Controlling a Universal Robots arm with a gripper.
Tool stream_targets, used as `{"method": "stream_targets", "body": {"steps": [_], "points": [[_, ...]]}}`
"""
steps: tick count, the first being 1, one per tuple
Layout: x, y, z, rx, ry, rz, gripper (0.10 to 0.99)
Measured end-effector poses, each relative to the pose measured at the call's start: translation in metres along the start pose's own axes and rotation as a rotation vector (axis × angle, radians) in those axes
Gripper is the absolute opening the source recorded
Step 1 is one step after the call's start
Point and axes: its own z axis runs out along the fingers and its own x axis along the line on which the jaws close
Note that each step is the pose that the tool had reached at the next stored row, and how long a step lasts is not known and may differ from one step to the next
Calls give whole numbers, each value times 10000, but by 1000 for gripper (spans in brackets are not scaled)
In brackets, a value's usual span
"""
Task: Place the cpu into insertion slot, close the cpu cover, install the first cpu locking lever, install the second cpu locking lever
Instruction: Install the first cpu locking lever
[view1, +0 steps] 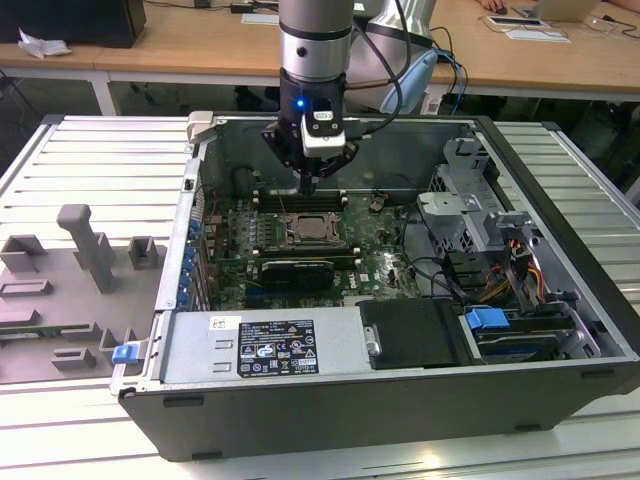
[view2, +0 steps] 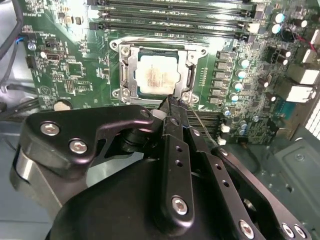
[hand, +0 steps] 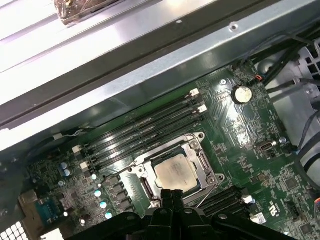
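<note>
While I hover the hand (view2: 171, 102) | cpu (view2: 156, 75) lies socketed just beyond it | hand seemingly pressed together, empty

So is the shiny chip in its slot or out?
In. In both wrist views the cpu lies flat, with the cpu cover down around its edges.

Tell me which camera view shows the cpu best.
Second wrist view: the cpu faces the camera nearly square-on, top clear. The first wrist view shows it obliquely, beside the tool. The exterior view shows it tiny, below the tool.
</note>
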Motion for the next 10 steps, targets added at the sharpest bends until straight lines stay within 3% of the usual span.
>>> {"method": "stream_targets", "body": {"steps": [10], "points": [[0, 0, 2, -7, 23, -1161, 106]]}}
